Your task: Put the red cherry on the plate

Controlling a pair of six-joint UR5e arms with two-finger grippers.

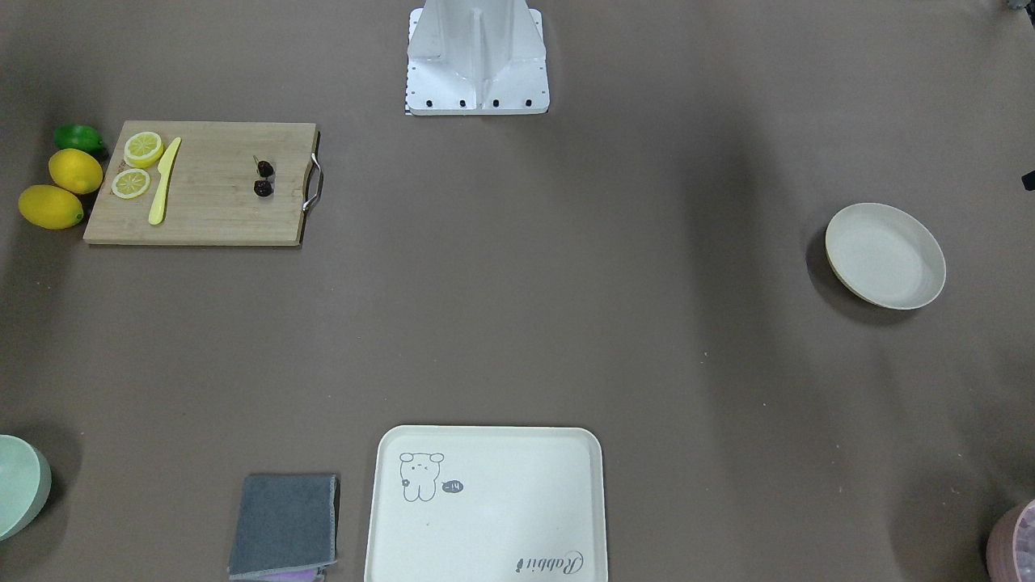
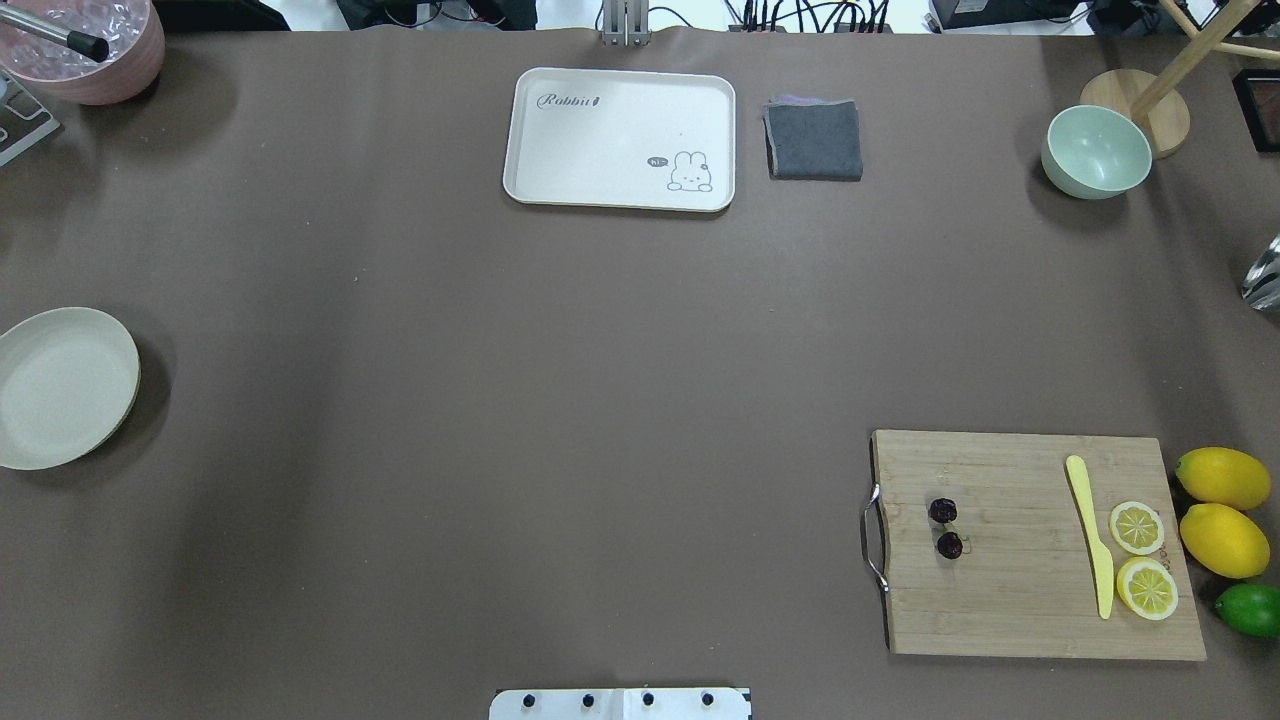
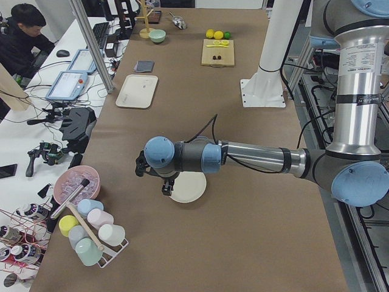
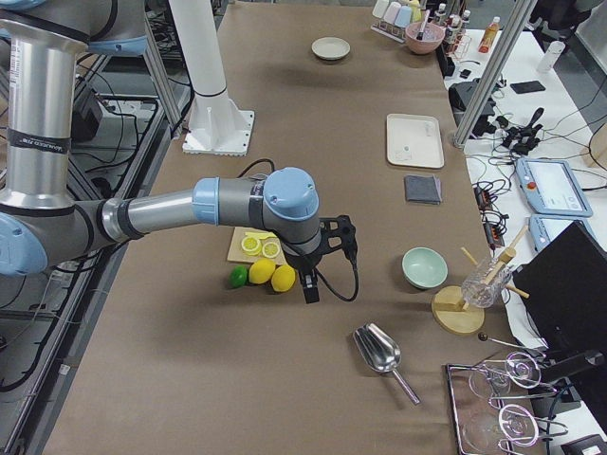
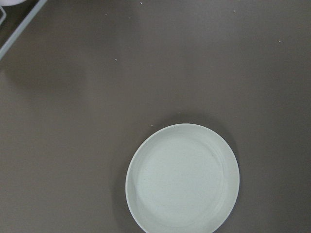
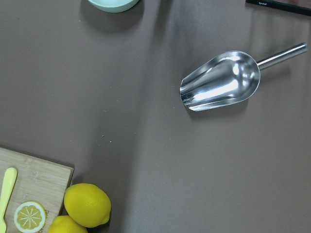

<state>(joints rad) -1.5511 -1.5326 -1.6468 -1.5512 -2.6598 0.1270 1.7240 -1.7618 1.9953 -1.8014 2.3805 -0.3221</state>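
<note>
**Cherry not yet picked up**

The cherry (image 2: 945,527) lies on the board (image 2: 1010,600), well apart from the empty plate (image 2: 60,385). Picking, carrying and placing all remain. The overhead view shows both but no arm. Only the side views show the left gripper (image 3: 167,187) over the plate and the right gripper (image 4: 310,287) by the lemons (image 4: 283,278). I cannot tell whether either is wide or narrow.

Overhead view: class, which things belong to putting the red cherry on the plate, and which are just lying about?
Belong to the job: red cherry, on the cutting board; plate, empty, at the view's left edge.
Just lying about: yellow knife, lemon slices, whole lemons, lime, rabbit tray, grey cloth, green bowl.
</note>
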